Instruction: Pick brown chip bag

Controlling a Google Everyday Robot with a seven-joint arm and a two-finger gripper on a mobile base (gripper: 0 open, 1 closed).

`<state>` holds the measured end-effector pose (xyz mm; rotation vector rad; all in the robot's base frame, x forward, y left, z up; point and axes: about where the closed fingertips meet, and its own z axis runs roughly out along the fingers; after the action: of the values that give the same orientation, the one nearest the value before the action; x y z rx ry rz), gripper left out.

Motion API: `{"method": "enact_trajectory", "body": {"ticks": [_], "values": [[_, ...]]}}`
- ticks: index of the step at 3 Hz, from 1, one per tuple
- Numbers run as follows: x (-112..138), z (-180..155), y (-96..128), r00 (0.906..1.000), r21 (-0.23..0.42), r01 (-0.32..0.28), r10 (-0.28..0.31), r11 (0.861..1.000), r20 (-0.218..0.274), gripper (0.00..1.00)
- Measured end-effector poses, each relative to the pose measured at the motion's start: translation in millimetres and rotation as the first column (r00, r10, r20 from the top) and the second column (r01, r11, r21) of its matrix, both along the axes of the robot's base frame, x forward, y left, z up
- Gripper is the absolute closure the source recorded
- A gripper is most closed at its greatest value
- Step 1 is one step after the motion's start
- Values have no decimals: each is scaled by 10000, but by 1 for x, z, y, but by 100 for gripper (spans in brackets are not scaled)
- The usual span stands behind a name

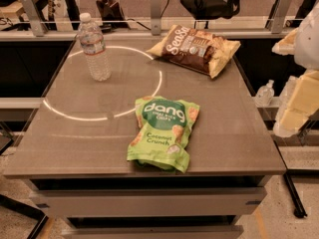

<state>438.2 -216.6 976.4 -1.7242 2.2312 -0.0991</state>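
Camera view, and here's the table point(65, 148): the brown chip bag point(197, 49) lies flat at the far right corner, with white cursive starting "Sens" on its dark face. Nearer the front edge lies the green bag point(162, 133), reading "dang" and "Coconut Crunch". A water bottle point(93, 46) stands upright, far left. The gripper point(299, 101) hangs beyond the table's right side, well apart from the brown chip bag; its fingers are apart

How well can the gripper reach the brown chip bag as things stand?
Probably yes. The gripper hangs beyond the right edge of the table; the brown chip bag lies at the far right corner, uncovered. The green bag and the water bottle stand apart from it.
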Motion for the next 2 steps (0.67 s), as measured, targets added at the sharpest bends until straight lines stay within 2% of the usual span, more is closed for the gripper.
{"method": "enact_trajectory", "body": {"ticks": [1,2], "values": [[1,3,0,9998,49,80,-80,10000,174,0],[14,6,-9,9944,458,596,-634,9972,848,0]]}}
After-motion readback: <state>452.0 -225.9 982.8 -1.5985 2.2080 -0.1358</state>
